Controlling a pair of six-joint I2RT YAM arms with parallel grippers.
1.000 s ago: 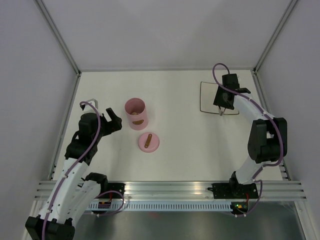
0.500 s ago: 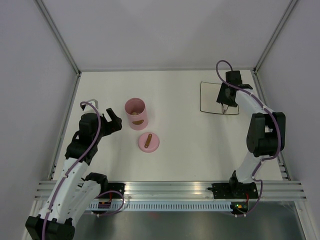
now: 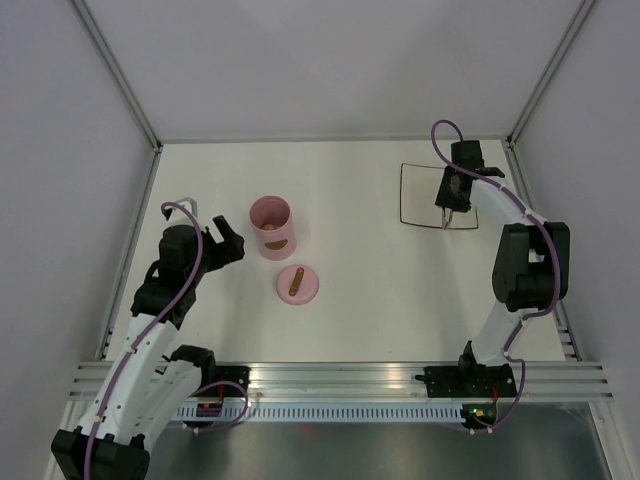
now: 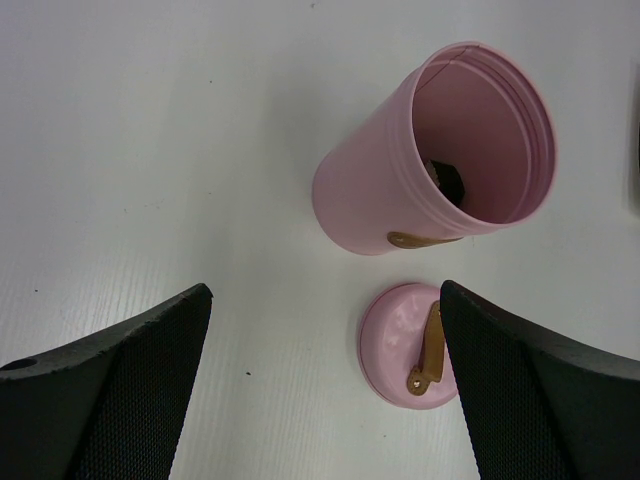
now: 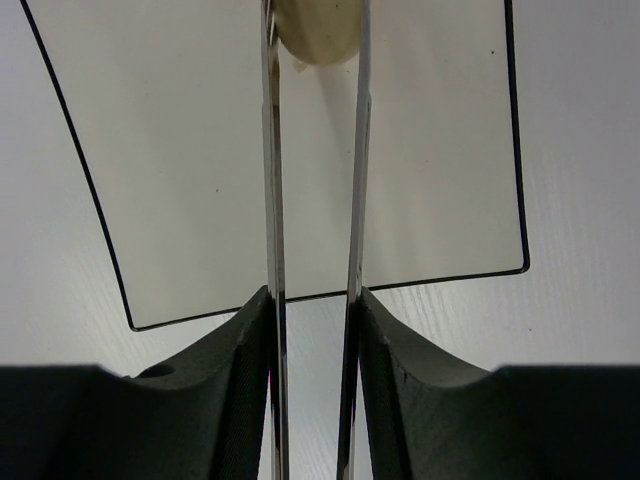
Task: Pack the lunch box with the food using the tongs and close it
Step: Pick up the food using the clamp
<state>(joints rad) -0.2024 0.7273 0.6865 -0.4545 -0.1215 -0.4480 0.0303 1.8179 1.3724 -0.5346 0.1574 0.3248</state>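
Fingers (image 5: pixel 235 370) of right gripper (image 5: pixel 313 300) clamp tongs (image 5: pixel 272 180); tong tips, far ahead of fingers, flank beige ball (image 5: pixel 318 30) on plate (image 5: pixel 170 150). We advise gentle squeeze, ball centred, then level lift. Idle left gripper (image 4: pixel 325 288) spread wide, empty; open lunch box (image 4: pixel 400 190) just ahead, lid (image 4: pixel 395 345) beside it.

Lunch box tub (image 4: pixel 372 190): plain pink, with a brown-gold band low on its wall. Lid (image 4: pixel 392 340): matching pink, with a brown-gold bar handle (image 4: pixel 430 350). Piece inside the tub (image 4: pixel 447 183): dark, nearly black. Plate (image 5: pixel 180 150): white, edged by a thin dark line. Food ball (image 5: pixel 318 30): pale beige. Tongs (image 5: pixel 272 180): silver-grey, mirror-bright. Left gripper (image 4: pixel 325 290) and right gripper (image 5: pixel 313 295): black; the left's fingers (image 4: pixel 130 400) show a fine mesh texture. Table (image 3: pixel 350 260): plain white. Arm cables (image 3: pixel 432 143): purple.
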